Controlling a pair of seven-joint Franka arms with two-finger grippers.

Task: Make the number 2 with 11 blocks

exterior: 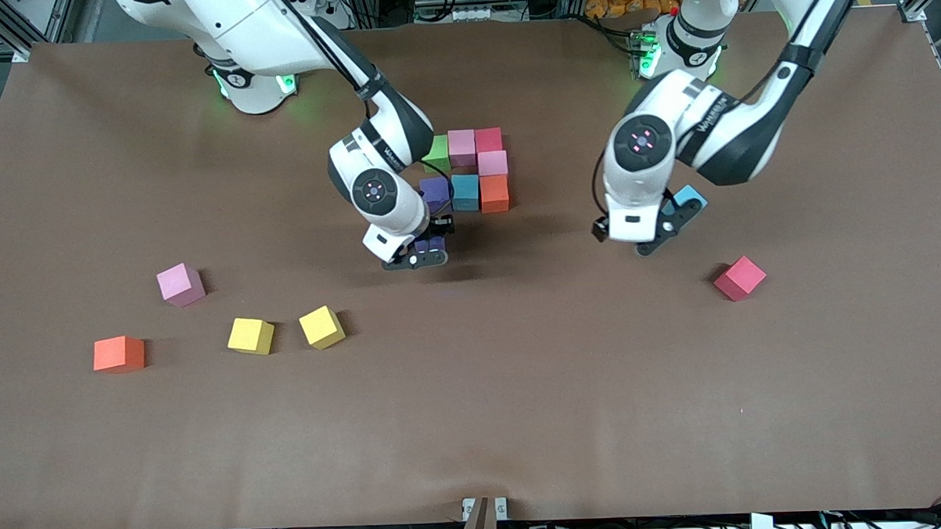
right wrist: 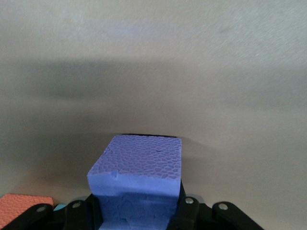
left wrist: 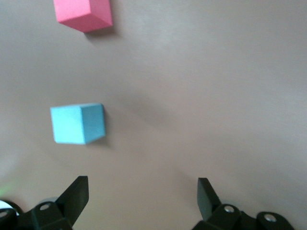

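Working across the front view from the right arm's end of the table, you have an orange block (exterior: 118, 353), a pink block (exterior: 180, 284) and two yellow blocks (exterior: 251, 335) loose and unused. At mid-table your right gripper (exterior: 423, 254) is clamped on a purple block (right wrist: 138, 179) just beside the partial number 2 (exterior: 471, 170), where seven cubes sit, so roughly four remain, counting this one. Your left gripper (left wrist: 144, 196) hangs spread wide and empty near a cyan block (left wrist: 77, 123), a crimson block (exterior: 739, 278) nearer the camera.
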